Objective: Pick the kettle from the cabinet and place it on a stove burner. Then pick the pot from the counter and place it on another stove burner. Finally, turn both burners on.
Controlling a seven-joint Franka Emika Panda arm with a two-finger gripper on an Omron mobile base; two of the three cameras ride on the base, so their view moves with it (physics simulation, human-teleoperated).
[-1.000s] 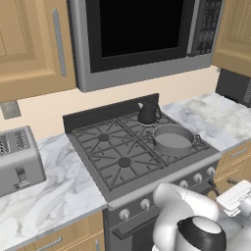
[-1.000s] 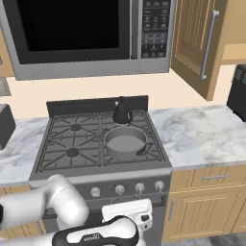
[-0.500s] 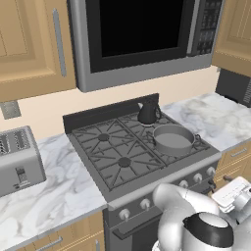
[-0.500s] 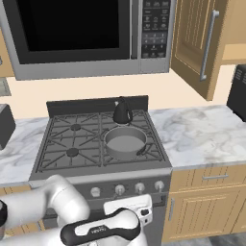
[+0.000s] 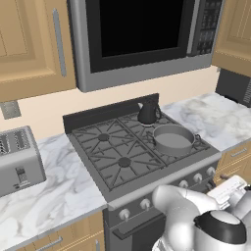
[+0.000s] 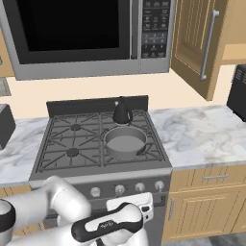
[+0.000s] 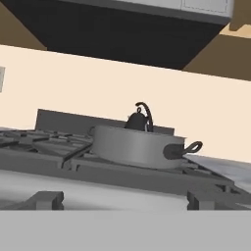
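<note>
Since a second ago your arm has shifted slightly in front of the range point(image 6: 57, 175), the hand now level with its front edge, while the kettle point(image 6: 122, 113) and pot point(image 6: 125, 142) have stayed put. The kettle stands on the range's back right burner and the pot on the front right one, just ahead of it. Your fingers point(image 7: 120, 200) are spread wide, holding nothing; the white marble surface point(image 6: 202, 134) flanks the range, under the microwave point(image 6: 81, 36) and the cabinet point(image 6: 199, 41), whose door is open.
</note>
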